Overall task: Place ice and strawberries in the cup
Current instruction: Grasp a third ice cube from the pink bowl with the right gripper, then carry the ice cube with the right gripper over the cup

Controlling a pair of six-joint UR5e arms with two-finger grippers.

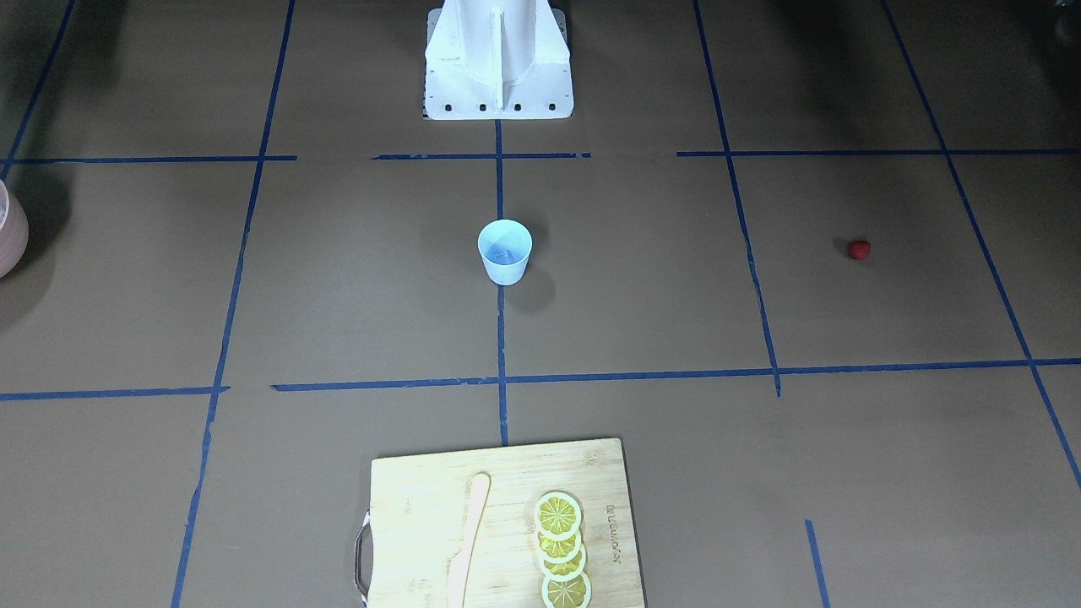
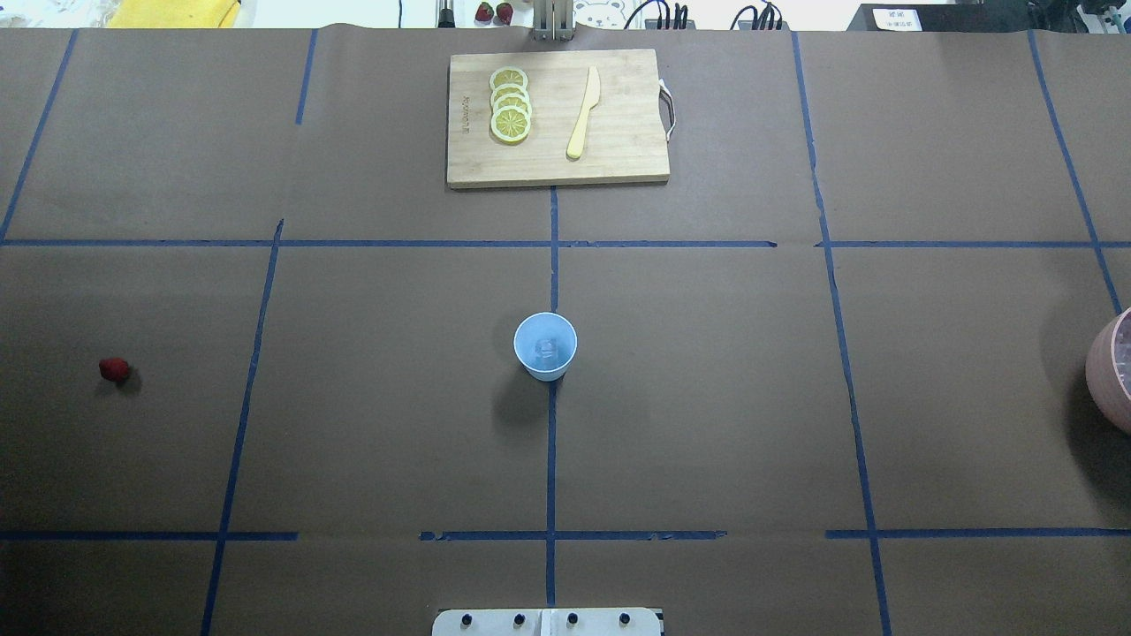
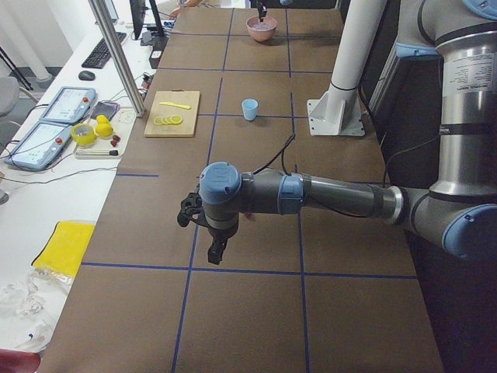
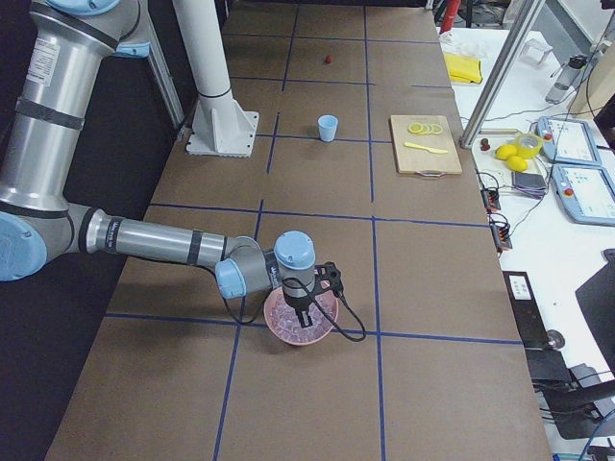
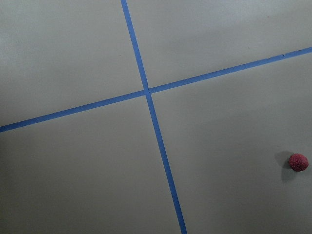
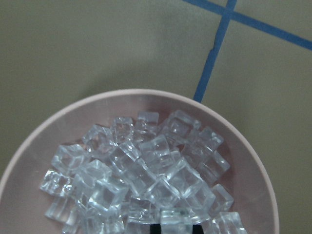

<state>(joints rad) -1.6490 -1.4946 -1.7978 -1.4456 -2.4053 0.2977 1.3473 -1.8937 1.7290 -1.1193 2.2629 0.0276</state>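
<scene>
The cup (image 2: 545,345) stands upright in the middle of the tabletop (image 2: 707,424), on the blue tape line (image 2: 551,459) that runs towards the robot's base. One pale ice cube (image 2: 545,352) lies at its bottom. The strawberry (image 2: 114,369) lies alone on the tabletop far out on the robot's left, well apart from the cup; the left wrist view has it at its lower right edge, away from a crossing of tape lines. More ice cubes (image 6: 146,180) are heaped in a pink bowl (image 6: 243,161) at the far right edge of the tabletop, again well apart from the cup.

The right arm (image 4: 163,245) reaches low across the tabletop and its jaws hang straight down over the bowl, right above the heap; whether they are wide or narrow, or hold a cube, I cannot tell. The left arm (image 3: 334,194) stretches out low on the other side with its jaws pointing down above the brown paper near a tape line; their state cannot be told either.

Across from the robot lies a wooden cutting board (image 2: 548,168) with a row of overlapping lemon slices (image 2: 511,104) and a pale knife (image 2: 583,115) beside them
</scene>
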